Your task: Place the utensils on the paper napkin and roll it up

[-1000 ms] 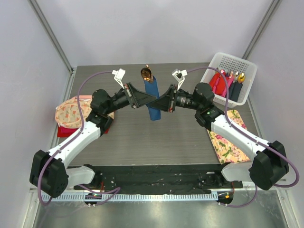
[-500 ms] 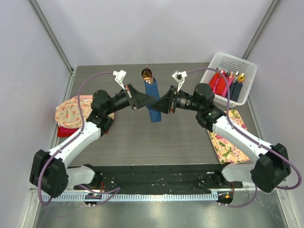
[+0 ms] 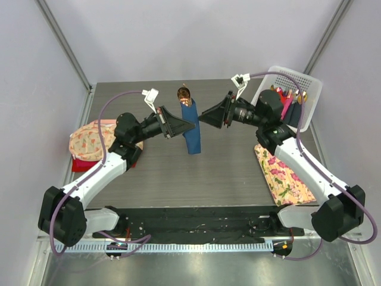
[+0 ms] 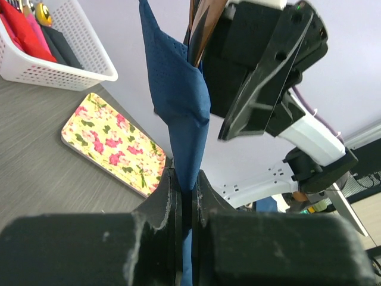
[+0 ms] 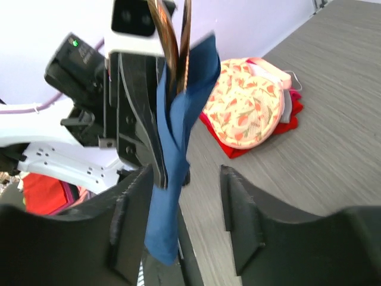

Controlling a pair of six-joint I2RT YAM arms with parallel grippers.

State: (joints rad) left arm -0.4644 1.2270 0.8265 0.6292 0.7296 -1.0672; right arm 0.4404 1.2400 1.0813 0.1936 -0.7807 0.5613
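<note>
The paper napkin (image 3: 191,130) is a dark blue roll held upright above the table's middle. The copper utensils (image 3: 183,93) poke out of its top, a spoon bowl uppermost. My left gripper (image 3: 191,126) is shut on the roll's lower half; in the left wrist view the blue napkin (image 4: 181,119) is pinched between the jaws of that gripper (image 4: 184,179), with utensil handles (image 4: 202,24) above. My right gripper (image 3: 202,117) stands open just right of the roll. In the right wrist view the napkin (image 5: 178,137) hangs by the left finger of the open gripper (image 5: 187,196), ungripped.
A white basket (image 3: 296,76) at the back right holds red, pink and dark rolls. A floral cloth (image 3: 284,177) lies at the right edge. A stack of floral and red cloths (image 3: 88,145) sits at the left, under the left arm.
My right gripper has opened, let go of the blue roll and drawn back to the right toward the basket. The left gripper stays shut on the roll in the same place.
</note>
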